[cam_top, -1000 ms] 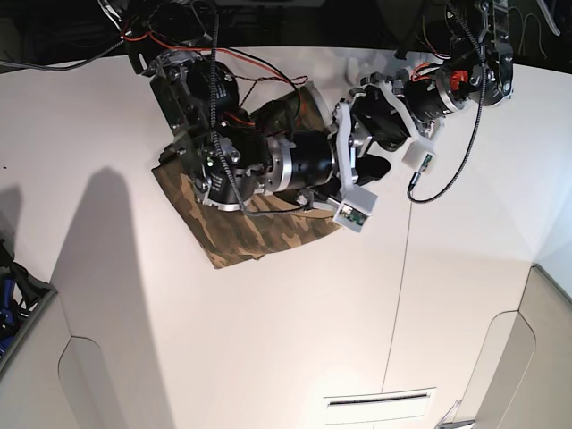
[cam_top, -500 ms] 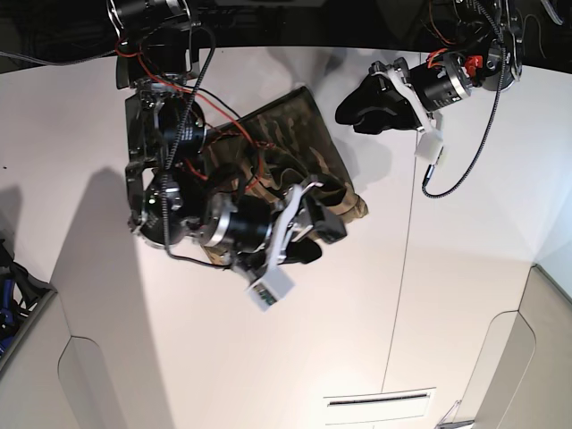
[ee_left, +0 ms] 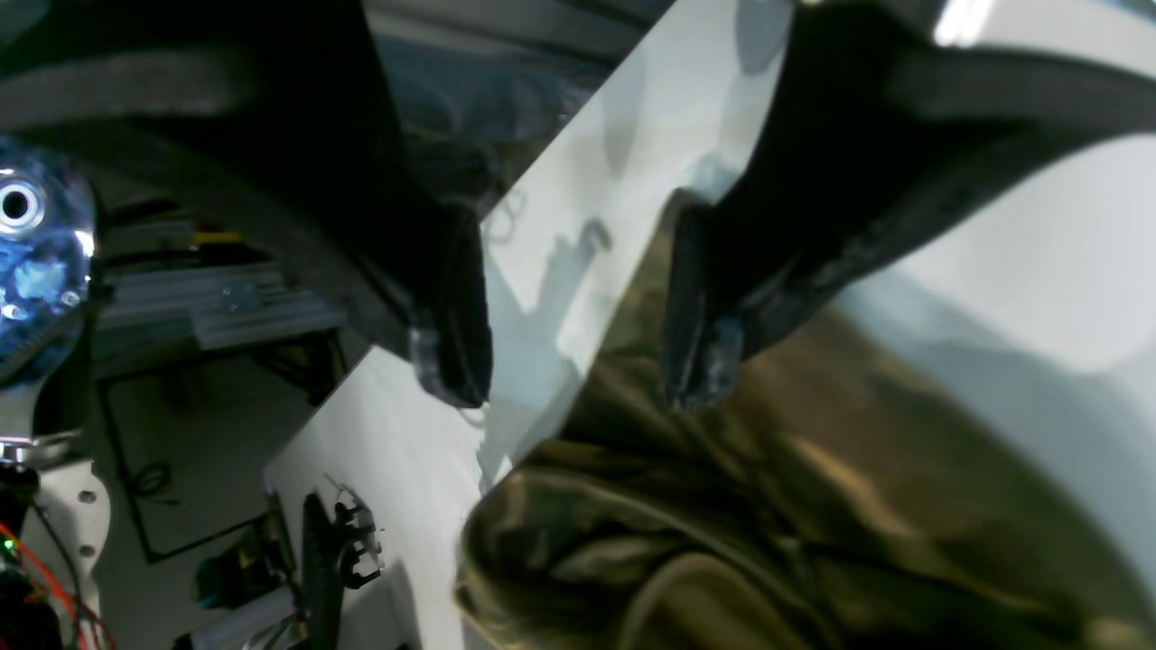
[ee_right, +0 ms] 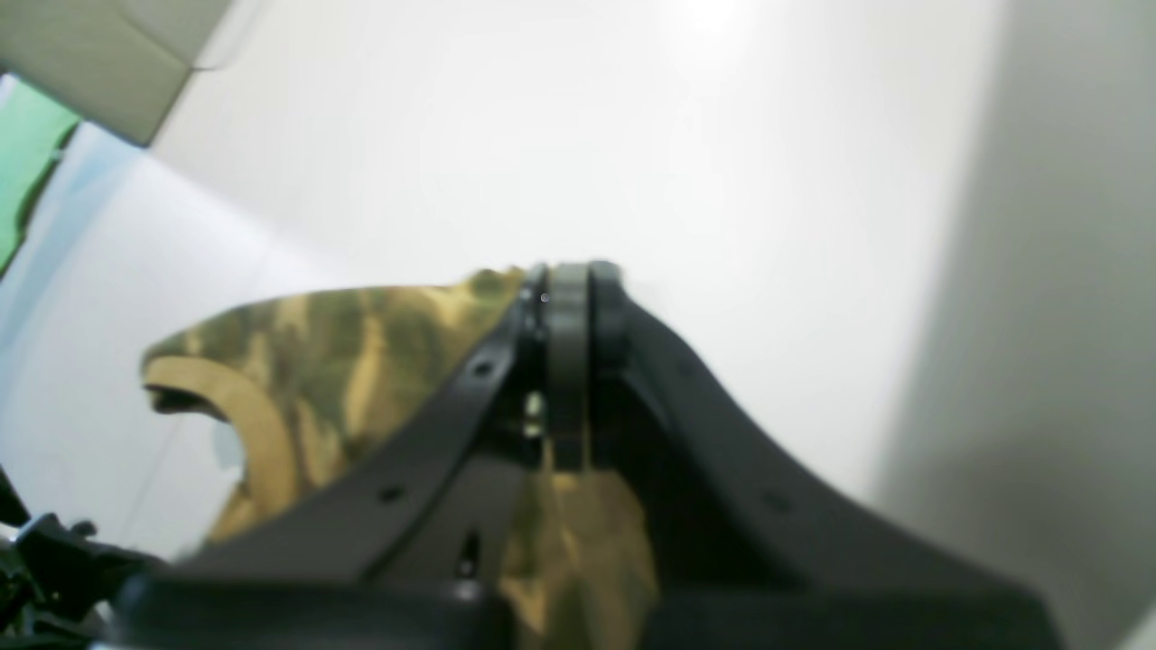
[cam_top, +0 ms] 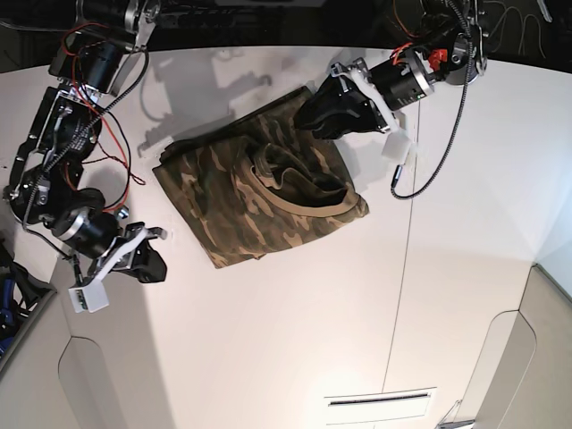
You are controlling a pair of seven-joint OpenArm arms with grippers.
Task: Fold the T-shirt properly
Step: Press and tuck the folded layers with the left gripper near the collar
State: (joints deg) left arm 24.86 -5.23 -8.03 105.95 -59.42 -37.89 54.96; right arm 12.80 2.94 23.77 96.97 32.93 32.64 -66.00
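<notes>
The camouflage T-shirt lies folded in a rough rectangle on the white table, its olive-tan collar showing on top at the right. My left gripper is open, high above the shirt's far right corner. In the left wrist view its fingers stand apart over the shirt and the table edge. My right gripper is off the shirt, at its lower left. In the right wrist view the right gripper has its jaws together, with the shirt seen behind them.
A thin seam runs down the table at the right. A vent slot sits near the front. A black cable loops below the left arm. Blue items lie off the table's left edge.
The right arm has swung off the shirt down to the lower left. The left arm has risen a little near the shirt's far right corner. The shirt lies uncovered, collar showing.
</notes>
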